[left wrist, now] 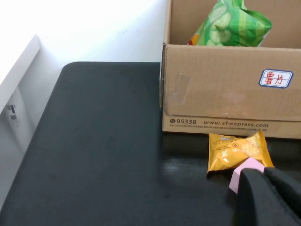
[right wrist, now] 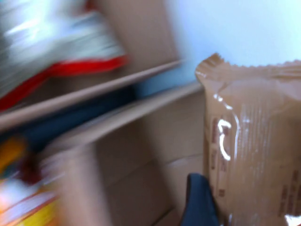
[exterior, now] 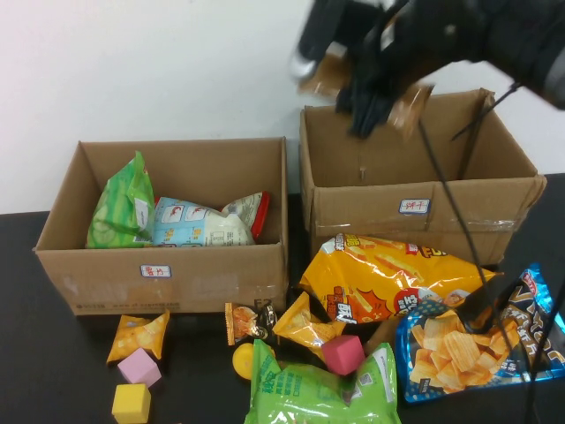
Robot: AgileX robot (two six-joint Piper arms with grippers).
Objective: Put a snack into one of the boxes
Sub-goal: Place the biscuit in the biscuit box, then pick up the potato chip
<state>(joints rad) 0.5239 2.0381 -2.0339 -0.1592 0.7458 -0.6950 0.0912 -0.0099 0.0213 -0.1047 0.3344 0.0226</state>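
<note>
My right gripper (exterior: 371,93) is shut on a brown snack packet (exterior: 410,108) and holds it in the air over the back left part of the right cardboard box (exterior: 424,208), above its rim. In the right wrist view the brown packet (right wrist: 254,141) fills the side next to one dark finger (right wrist: 200,202), with the box walls below. The left cardboard box (exterior: 168,265) holds a green bag (exterior: 124,208) and a white bag (exterior: 199,225). My left gripper (left wrist: 263,175) shows only in the left wrist view, shut and empty, high over the table beside a pink cube (left wrist: 242,170).
In front of the boxes lie an orange chips bag (exterior: 388,278), a blue chips bag (exterior: 468,340), a green bag (exterior: 318,389), small yellow packets (exterior: 137,336), a pink cube (exterior: 139,367), a yellow cube (exterior: 131,402) and a magenta cube (exterior: 342,353). Cables hang over the right box.
</note>
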